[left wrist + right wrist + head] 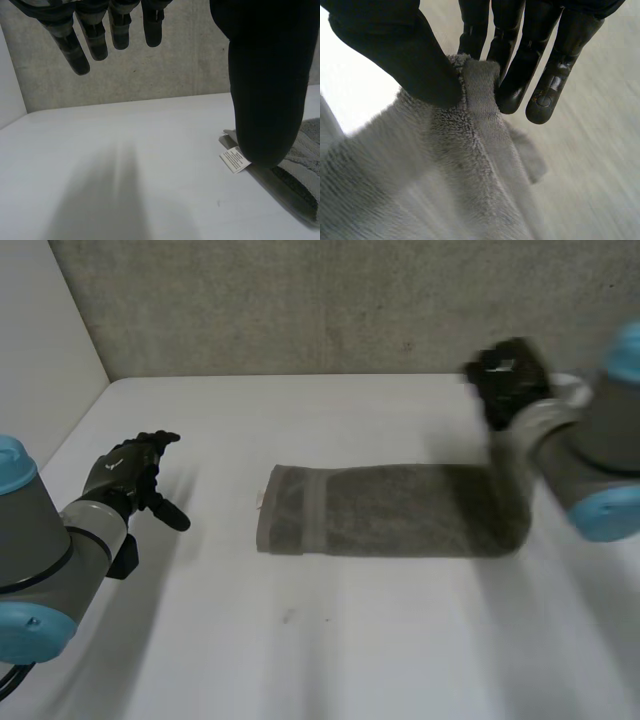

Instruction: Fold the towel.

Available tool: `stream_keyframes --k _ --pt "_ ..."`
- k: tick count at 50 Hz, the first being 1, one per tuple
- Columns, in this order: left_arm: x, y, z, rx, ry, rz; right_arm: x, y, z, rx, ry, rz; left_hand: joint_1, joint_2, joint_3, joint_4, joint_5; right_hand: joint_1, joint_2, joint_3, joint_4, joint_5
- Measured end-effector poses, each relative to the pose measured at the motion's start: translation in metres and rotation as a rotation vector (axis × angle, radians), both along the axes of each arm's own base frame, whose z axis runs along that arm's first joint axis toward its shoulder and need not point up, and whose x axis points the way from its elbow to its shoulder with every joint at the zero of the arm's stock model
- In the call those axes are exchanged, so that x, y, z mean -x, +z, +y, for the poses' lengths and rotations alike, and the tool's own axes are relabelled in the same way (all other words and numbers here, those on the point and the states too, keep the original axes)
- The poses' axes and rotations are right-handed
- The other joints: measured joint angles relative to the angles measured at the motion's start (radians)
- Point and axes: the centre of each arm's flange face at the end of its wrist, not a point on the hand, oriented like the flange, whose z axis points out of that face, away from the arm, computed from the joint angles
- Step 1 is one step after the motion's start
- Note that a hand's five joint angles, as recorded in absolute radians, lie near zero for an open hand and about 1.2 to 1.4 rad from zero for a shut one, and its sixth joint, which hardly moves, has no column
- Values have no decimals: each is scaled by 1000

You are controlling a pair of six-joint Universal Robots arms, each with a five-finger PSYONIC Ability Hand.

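Note:
A grey towel [390,510] lies folded into a long strip across the middle of the white table [300,640]. Its right end rises off the table, pinched by my right hand [508,380] between thumb and fingers. In the right wrist view the thumb [410,65] and fingers [517,75] clamp the towel's edge [475,85], and the cloth [420,185] hangs down from them. My left hand [130,475] hovers open above the table, left of the towel's left end. The left wrist view has its straight fingers [95,40] and thumb [265,85] apart, with the towel's white label [234,160] past the thumb.
A grey wall [350,300] stands behind the table's far edge, and a white side wall [40,330] runs along the left. Bare table lies in front of the towel.

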Motion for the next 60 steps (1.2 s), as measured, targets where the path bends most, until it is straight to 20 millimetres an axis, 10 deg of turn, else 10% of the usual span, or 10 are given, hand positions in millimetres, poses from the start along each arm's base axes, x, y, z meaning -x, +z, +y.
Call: stream_keyframes --k 11,18,23,29,37,50,60 --pt "-1 -1 0 -4 2 -1 -132 -59 97 -77 471 35 0 0 0 0 0 0 0 0 0 3" --pt "1 -3 4 -11 -5 -4 -155 -101 133 -167 615 70 0 0 0 0 0 -34 -97 -91 -93 -65" --pt "2 -4 5 -13 -11 -5 -156 -107 139 -187 629 73 0 0 0 0 0 -688 -849 -854 -859 -809" --pt "9 -1 7 0 -33 -3 -142 -76 121 -172 510 8 0 0 0 0 0 -740 -949 -973 -954 -922" --pt "43 13 12 68 -132 14 -72 -27 77 -272 202 -258 0 0 0 0 0 -740 -949 -973 -954 -924" --pt "118 -12 10 120 -331 -90 13 -75 63 -554 -76 -389 4 21 19 15 0 -739 -946 -970 -953 -924" --pt "137 -54 3 187 -418 -393 32 -112 56 -528 -107 -323 4 25 21 20 0 -28 -18 -34 -37 -47"
